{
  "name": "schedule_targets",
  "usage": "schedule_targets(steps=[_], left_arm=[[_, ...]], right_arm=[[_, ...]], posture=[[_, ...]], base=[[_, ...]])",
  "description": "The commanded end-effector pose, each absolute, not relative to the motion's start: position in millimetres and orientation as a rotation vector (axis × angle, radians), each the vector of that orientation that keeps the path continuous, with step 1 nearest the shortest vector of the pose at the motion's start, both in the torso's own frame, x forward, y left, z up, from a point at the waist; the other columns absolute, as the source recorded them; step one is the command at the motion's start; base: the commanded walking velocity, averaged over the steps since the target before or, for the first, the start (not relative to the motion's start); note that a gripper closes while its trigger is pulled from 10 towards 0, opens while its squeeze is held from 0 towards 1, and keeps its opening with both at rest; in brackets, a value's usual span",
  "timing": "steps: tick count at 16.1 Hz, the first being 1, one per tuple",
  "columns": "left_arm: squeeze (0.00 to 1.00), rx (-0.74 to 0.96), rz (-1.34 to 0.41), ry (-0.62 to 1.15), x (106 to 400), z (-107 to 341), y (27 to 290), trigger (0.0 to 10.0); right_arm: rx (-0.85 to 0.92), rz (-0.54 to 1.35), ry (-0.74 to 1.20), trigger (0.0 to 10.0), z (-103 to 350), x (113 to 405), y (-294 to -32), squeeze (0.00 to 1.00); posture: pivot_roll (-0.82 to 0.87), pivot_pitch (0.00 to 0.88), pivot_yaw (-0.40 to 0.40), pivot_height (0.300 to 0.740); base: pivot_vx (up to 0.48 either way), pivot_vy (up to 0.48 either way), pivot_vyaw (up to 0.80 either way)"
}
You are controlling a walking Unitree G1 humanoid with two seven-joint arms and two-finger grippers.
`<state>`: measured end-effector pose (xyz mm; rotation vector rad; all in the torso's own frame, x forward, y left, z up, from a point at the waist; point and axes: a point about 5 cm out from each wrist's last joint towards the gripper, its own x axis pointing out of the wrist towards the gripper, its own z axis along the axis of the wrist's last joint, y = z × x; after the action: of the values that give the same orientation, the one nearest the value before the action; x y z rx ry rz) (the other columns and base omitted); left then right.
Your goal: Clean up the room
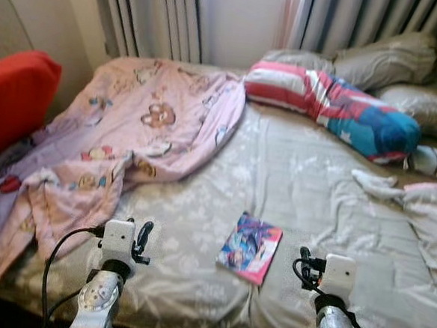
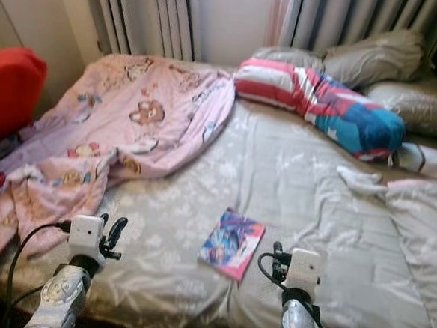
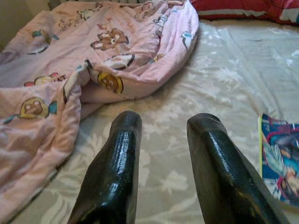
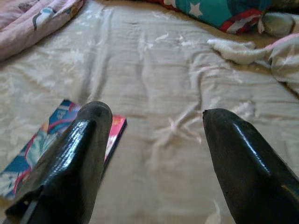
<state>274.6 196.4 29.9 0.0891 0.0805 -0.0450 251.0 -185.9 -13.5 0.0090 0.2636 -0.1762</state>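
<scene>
Both our grippers hover at the bed's near edge.
Left gripper and right gripper gape empty; book between; pink blanket far left.

The grey floral bed sheet is seen to be soft matt cloth, pretty wrinkled all over. The pink cartoon-print blanket looks like a thicker, fleecy fabric, bunched in folds. A glossy paper cover is shown on the colourful thin book. The striped red, white and blue pillow is covered in smooth cloth. The black fingers of the left gripper look like shiny hard plastic, same with the right gripper. The silver forearm looks like brushed metal.
</scene>
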Motion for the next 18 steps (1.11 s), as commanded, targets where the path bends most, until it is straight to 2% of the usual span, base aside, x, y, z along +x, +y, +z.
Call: schedule_targets(steps=[1, 18], left_arm=[[0.0, 0.101, -0.06, 0.099, 273.1, 28.3, 196.5, 10.0], [0.0, 0.086, -0.068, 0.122, 270.8, 29.6, 196.2, 10.0]], right_arm=[[0.018, -0.167, 0.277, 10.0, -15.0, 250.8, -183.8, 0.0], [0.033, -0.136, 0.299, 10.0, -18.6, 249.4, -173.7, 0.0]], posture=[[0.13, 0.075, 0.009, 0.651], [0.14, 0.107, 0.026, 0.642]], base=[[0.0, 0.0, 0.0], [0.0, 0.0, 0.0]])
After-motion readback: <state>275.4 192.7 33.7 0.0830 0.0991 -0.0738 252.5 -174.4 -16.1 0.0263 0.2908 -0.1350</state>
